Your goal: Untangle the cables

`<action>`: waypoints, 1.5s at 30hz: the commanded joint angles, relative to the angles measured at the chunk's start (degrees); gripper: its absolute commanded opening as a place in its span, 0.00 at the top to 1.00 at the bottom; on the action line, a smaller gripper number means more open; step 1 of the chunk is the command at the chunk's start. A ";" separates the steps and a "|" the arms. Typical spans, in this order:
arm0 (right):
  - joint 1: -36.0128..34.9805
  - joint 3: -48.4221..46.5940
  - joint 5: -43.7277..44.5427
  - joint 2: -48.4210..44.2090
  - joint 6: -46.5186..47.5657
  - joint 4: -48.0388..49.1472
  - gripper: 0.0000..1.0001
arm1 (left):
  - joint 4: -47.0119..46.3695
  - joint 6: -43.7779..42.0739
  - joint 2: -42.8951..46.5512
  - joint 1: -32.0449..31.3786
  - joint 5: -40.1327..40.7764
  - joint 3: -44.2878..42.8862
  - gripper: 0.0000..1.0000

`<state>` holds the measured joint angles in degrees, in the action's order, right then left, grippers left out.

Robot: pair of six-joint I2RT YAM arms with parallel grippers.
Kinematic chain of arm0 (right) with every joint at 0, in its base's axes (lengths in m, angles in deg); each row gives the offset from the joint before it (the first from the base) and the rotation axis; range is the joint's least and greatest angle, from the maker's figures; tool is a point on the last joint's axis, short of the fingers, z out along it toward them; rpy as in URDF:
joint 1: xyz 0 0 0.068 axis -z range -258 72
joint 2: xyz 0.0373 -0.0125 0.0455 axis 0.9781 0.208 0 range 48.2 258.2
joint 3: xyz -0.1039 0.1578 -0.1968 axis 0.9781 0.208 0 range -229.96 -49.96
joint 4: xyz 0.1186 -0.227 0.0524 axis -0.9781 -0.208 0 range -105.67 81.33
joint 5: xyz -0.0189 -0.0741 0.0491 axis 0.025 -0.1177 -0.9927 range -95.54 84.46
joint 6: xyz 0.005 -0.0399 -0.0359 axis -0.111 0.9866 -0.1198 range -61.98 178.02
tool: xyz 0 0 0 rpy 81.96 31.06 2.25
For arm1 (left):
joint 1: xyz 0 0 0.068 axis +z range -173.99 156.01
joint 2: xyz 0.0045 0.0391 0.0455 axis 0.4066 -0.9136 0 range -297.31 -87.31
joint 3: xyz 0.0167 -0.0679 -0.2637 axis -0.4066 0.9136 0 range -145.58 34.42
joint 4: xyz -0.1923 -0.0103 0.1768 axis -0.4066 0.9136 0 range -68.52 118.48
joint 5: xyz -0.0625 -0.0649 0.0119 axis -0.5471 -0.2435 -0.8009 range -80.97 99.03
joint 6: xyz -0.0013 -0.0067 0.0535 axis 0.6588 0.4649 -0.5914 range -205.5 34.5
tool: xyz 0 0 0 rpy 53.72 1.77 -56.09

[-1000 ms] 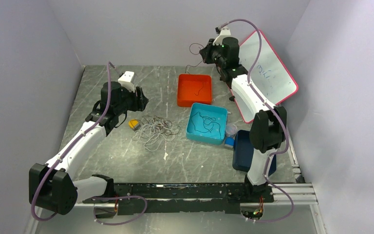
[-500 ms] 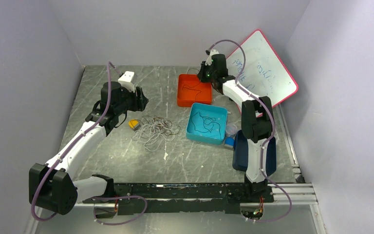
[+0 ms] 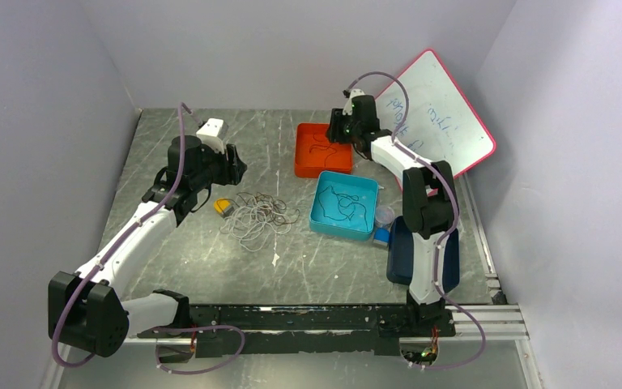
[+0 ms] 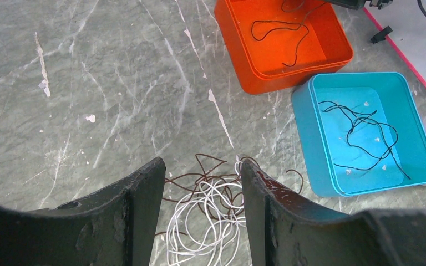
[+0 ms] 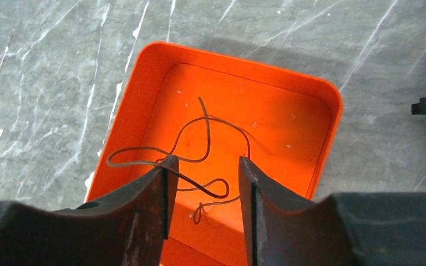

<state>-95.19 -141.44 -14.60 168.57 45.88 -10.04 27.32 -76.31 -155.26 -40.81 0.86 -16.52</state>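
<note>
Cables [image 3: 257, 217]: the main tangle lies on the grey table [image 3: 210, 259], left of centre. It is mostly white loops, with thin brown ones mixed in at the far side. A small yellow object [image 3: 223, 207] sits just beside the tangle's left edge.

Left gripper [image 4: 202, 177] hovers above the tangle's left end with its jaws moderately apart and nothing between them. In its wrist view the white loops show through the gap, flat on the table below.

Centre, at the back: orange tray [image 3: 301, 162] with one dark cable [image 5: 208, 130] lying loose in open curves partly on its floor. Just beside it, nearer and to the right, is the teal tray [image 3: 317, 219], holding a black cable [image 4: 366, 130] in slack curls.

Right gripper [image 5: 202, 166] hangs over the orange tray, jaws parted. Part of the dark cable lies across one finger and into the gap and does not look pinched.

Far right: a small clear container [image 3: 384, 215] sits by the teal tray's right side and a dark blue object [image 3: 405, 247] is near the right arm. A pink-edged whiteboard [image 3: 445, 121] stands tilted at the back with blue scribbles on it.
</note>
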 commanded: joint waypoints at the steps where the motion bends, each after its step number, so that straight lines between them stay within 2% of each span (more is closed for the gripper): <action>1: 0.49 -1.24 1.30 -3.43 0.71 -1.18 0.50 | -0.22 -0.60 0.05 0.47 -0.06 -0.39 0.42; 6: 0.49 -2.71 -0.20 -4.11 0.83 -4.09 0.47 | -0.15 -0.50 -0.25 0.49 -0.18 -0.48 0.42; 11: 0.49 -5.00 -2.22 -2.44 2.03 -11.33 0.46 | 0.04 -0.48 -0.64 0.47 -0.69 -0.66 0.42; 16: 0.45 -12.74 -4.94 3.91 6.47 -24.42 0.49 | 0.71 -0.49 -1.64 0.47 -1.30 -1.21 0.42; 20: 0.44 -3.52 -5.71 -2.14 4.07 -15.71 0.49 | 0.46 -0.34 -1.82 0.47 -1.17 -1.09 0.42; 26: 0.50 -0.06 -9.34 -4.22 5.01 -13.08 0.48 | 0.34 -0.01 -2.52 0.47 -1.77 -1.03 0.42; 33: 0.51 11.60 -6.84 -14.55 -0.75 0.00 0.48 | 1.17 1.67 -3.61 0.47 -1.74 -0.75 0.42; 39: 0.39 19.24 -4.34 -21.94 -3.56 3.14 0.48 | 2.54 5.03 -4.58 0.47 -3.73 0.82 0.42; 45: -2.48 22.48 -8.64 -25.07 -3.15 0.28 0.50 | 3.77 8.03 -4.63 0.38 -2.88 3.37 0.43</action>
<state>-95.49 -120.48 -20.85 144.90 43.15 -9.19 29.14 -71.24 -159.65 -40.81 -0.82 -14.83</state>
